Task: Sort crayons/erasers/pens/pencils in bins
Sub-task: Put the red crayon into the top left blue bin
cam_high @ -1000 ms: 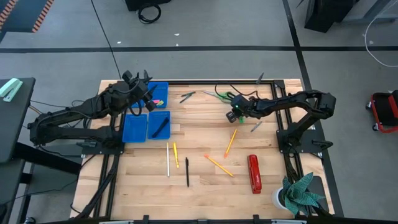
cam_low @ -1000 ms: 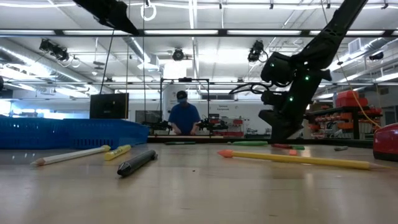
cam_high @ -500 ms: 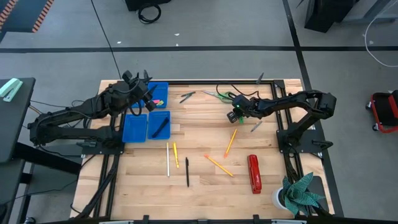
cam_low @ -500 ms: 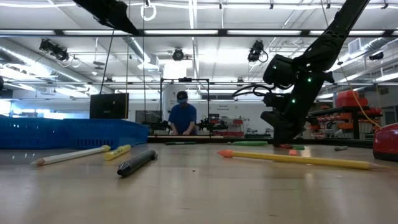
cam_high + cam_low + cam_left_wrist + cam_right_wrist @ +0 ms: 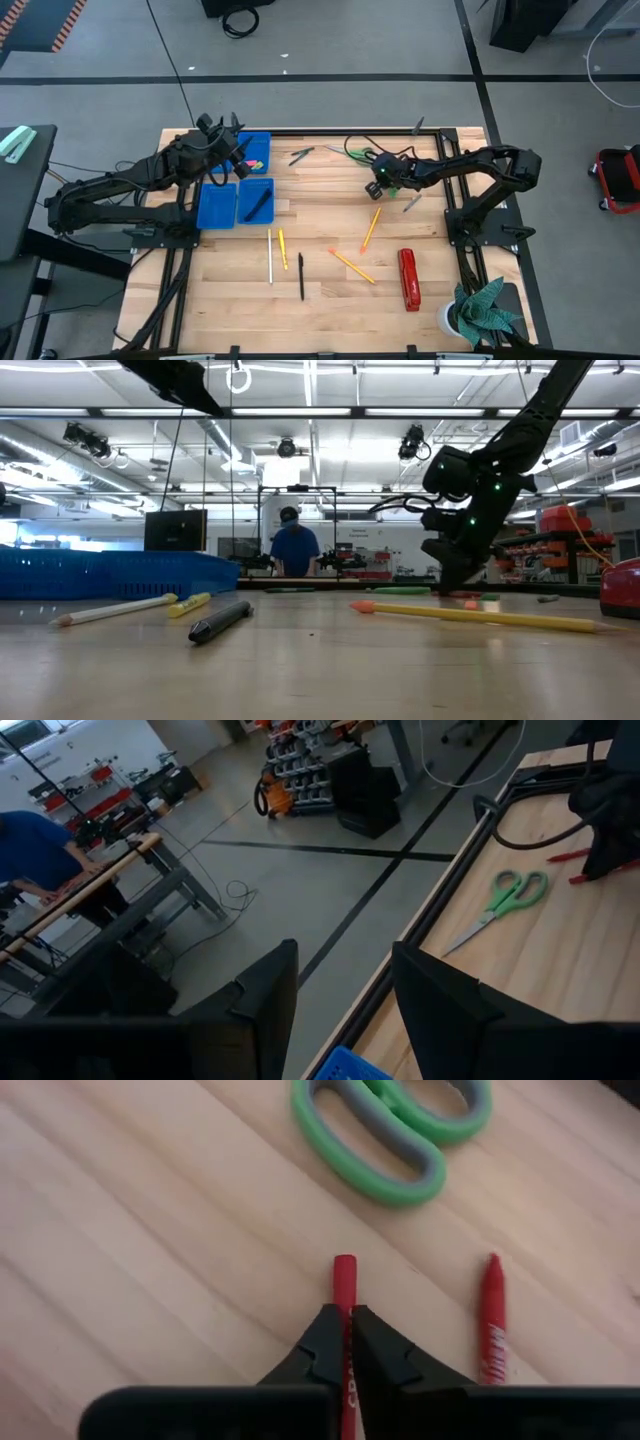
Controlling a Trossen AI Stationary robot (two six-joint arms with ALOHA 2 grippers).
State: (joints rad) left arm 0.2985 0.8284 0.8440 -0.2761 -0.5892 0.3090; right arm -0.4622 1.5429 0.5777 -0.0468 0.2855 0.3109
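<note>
My right gripper [image 5: 347,1342] has its jaws clenched on a red crayon [image 5: 344,1285], pinched mid-length on the bench [image 5: 130,1260]. It looks light, waxy and snappable. The left gripper [image 5: 335,995] hangs released over the bins [image 5: 218,206].

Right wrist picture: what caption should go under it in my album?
Right gripper pinches a red crayon on the wooden table, beside another red crayon and green scissors.

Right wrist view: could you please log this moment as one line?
right tool: shut on red crayon | second red crayon: beside it on table | green scissors: beyond | left tool: open, over bins
</note>
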